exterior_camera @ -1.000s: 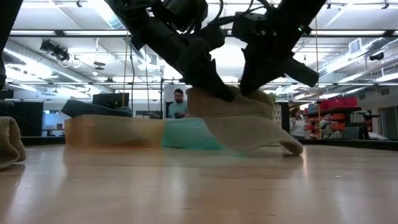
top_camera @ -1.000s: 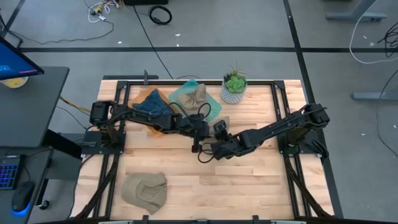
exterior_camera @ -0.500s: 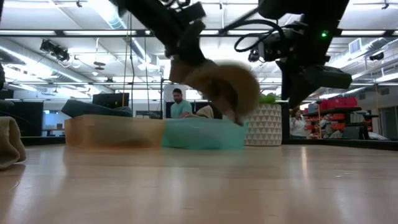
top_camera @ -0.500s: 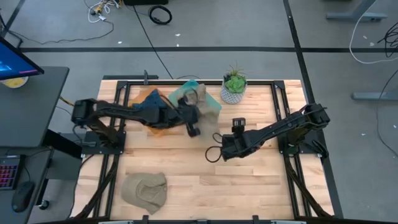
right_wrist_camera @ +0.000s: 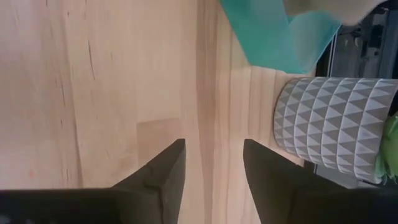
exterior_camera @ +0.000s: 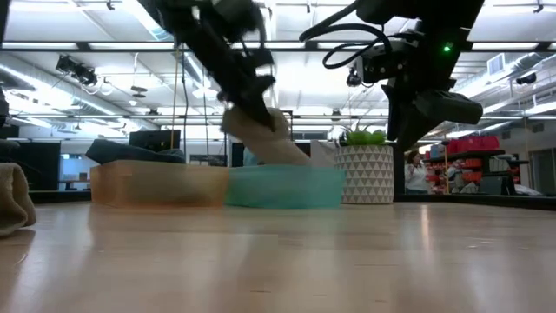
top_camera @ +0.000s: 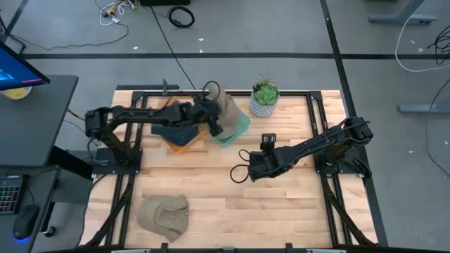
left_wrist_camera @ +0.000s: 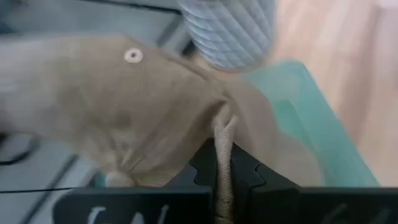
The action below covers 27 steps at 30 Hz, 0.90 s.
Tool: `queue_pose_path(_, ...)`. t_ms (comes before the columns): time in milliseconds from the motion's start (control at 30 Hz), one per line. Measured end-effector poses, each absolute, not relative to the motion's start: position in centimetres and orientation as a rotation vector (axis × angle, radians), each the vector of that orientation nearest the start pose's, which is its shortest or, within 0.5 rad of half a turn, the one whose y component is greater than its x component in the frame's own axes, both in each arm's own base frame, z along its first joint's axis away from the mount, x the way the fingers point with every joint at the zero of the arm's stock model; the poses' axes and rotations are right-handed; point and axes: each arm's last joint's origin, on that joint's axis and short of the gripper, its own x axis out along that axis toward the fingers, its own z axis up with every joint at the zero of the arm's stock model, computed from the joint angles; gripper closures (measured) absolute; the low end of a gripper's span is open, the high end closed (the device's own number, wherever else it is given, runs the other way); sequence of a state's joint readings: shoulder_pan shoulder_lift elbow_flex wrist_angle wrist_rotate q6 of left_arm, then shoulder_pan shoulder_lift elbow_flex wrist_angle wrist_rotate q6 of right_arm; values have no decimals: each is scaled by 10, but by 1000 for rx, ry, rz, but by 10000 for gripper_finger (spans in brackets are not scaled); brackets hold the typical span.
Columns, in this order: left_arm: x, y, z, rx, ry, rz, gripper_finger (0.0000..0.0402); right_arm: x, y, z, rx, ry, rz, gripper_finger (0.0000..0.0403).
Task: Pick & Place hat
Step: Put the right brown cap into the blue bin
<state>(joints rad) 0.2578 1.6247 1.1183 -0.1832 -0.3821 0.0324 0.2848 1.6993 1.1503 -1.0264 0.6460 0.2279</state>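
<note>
A tan hat hangs over the teal bin at the far middle of the table, with my left gripper shut on it. In the low view the hat reaches down behind the teal bin's rim. My right gripper stands open above the bare middle of the table, nothing between its fingers. A second tan hat lies flat on the table near the front left. My left gripper pinches a thin folded edge of the hat between its two fingers. It comes at the hat from the table's left, slanting down. The rest of the cloth spreads beyond the fingers and hangs slack over the teal bin; whether it touches the bin I cannot tell.
An orange bin holding a blue hat stands left of the teal bin, under my left arm. A potted plant in a white patterned pot stands just right of the teal bin. Bare wood lies in the near right half.
My right gripper has opened, let go of the hat and drawn back a little toward the table's right edge. My left gripper has carried the hat up and toward the far edge, from the table's middle to above the teal bin.
</note>
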Motion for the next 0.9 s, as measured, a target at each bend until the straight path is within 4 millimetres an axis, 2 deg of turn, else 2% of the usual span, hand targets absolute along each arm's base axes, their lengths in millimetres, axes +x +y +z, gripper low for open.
queue_pose_path(167,348,110,199,71,837,591,392,287,66,198,-521,1350,-435,236)
queue_pose_path(300,351,108,188,134,894,546,387,287,66,198,-522,1351,-434,236)
queue_pose_path(400,350,102,194,166,891,537,384,287,66,198,-523,1351,-434,236)
queue_pose_path(667,337,85,242,327,796,463,393,288,66,198,-522,1350,-434,236)
queue_pose_path(900,335,80,246,370,793,379,395,288,66,198,-518,1345,-435,236)
